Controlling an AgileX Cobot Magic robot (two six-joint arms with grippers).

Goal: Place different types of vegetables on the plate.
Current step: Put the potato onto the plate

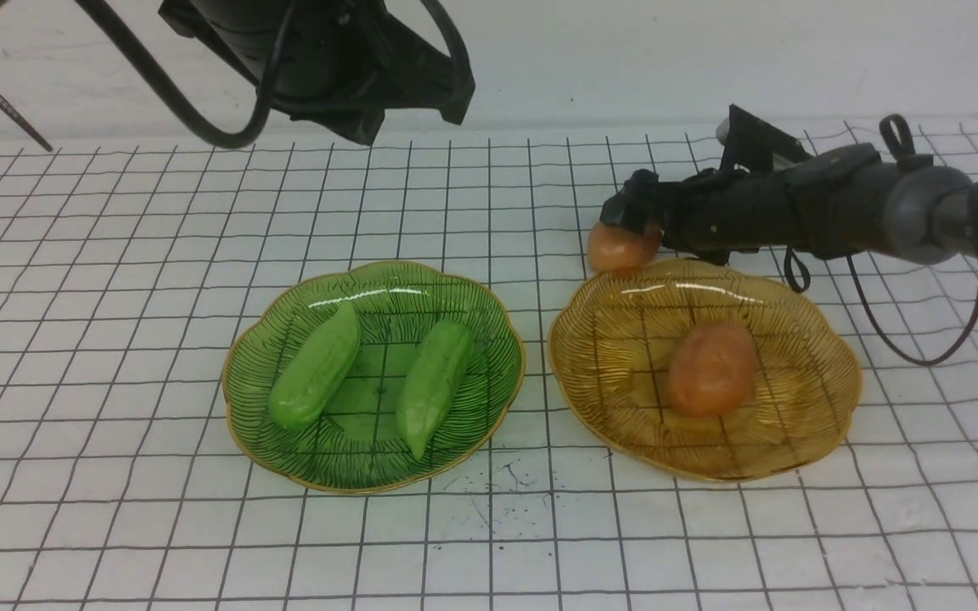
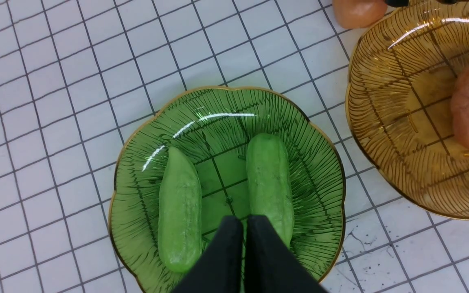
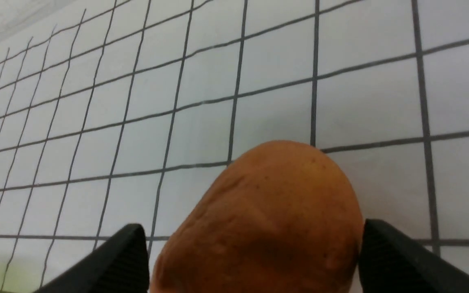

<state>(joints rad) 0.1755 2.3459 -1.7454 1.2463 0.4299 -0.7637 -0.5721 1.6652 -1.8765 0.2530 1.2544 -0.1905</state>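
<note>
Orange potato (image 1: 622, 249) at the amber plate's (image 1: 604, 361) eleven o'clock, flanked by my right pincer (image 1: 625, 222); clamped or not, I cannot tell. If loose, it slips when lifted.

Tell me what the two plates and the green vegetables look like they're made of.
The green plate and amber plate: likely tinted glass, glossy; grid lines show through, bright glare streaks, gilt rims. Two cucumbers: probably moulded plastic or foam, matte, slightly grainy skin.

A white tabletop (image 1: 115, 255) ruled with a black grid fills everything from 9 through 6 to 3 o'clock. A plain white wall (image 1: 625, 51) rises at 12 o'clock. Dark speckles (image 1: 497, 484) mark the tabletop toward 6 o'clock. Light is soft, even.
</note>
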